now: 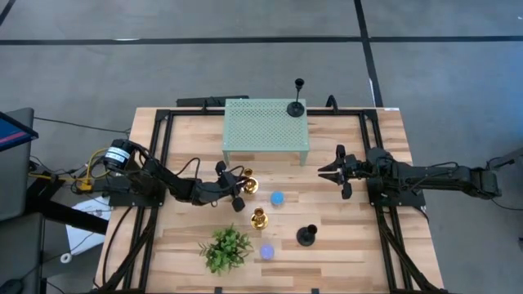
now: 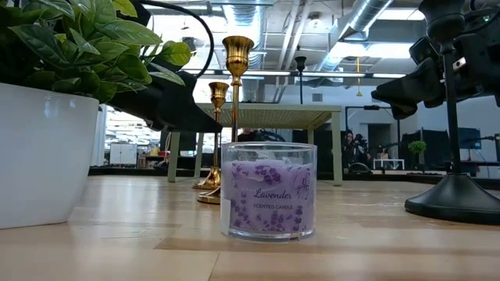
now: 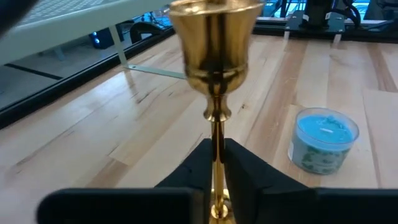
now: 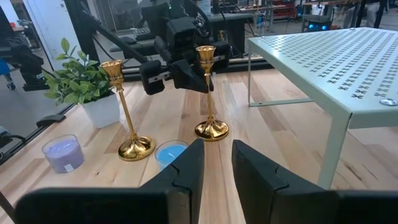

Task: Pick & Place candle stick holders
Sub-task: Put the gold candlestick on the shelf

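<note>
Our left gripper (image 4: 186, 73) has its jaws clamped on the thin stem of one gold holder (image 1: 248, 181), which stands upright near the table's middle, just at 6 o'clock of the green perforated shelf (image 1: 266, 131). The stem runs vertical, straight up between the fingers (image 3: 249, 174), so the next move looks like a plain lift (no re-aiming needed). The right gripper (image 1: 331, 171) waits at 3 o'clock, jaws a little apart, holding nothing.

We count four holders: two gold, the second gold holder (image 1: 259, 218) being free, one black holder (image 1: 306, 236) on the table, another black holder (image 1: 296, 107) already on the shelf. Two candles too, blue candle (image 1: 277, 198) and lavender candle (image 2: 269, 190), plus one plant (image 1: 226, 247).
</note>
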You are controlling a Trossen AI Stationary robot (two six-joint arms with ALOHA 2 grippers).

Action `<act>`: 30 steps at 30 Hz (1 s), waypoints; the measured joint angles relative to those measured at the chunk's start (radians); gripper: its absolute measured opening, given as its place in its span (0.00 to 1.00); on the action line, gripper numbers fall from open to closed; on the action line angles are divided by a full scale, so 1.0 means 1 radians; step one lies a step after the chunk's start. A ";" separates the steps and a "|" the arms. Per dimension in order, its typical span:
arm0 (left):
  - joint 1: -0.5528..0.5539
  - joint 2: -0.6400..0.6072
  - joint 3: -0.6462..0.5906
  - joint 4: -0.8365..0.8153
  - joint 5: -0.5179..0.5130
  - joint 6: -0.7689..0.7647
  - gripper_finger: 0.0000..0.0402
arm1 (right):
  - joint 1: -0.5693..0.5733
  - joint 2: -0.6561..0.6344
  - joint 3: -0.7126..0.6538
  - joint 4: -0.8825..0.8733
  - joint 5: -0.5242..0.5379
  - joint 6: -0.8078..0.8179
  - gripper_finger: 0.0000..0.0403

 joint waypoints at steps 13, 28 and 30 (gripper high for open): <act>-0.013 -0.001 0.000 0.001 -0.003 -0.002 0.04 | 0.000 0.000 0.000 -0.006 0.000 0.000 0.19; -0.034 -0.076 -0.001 -0.010 -0.030 0.034 0.04 | 0.000 0.000 0.000 -0.015 0.000 0.000 0.19; -0.034 -0.112 -0.001 -0.009 -0.031 0.055 0.04 | 0.000 0.000 0.000 -0.016 0.000 0.000 0.19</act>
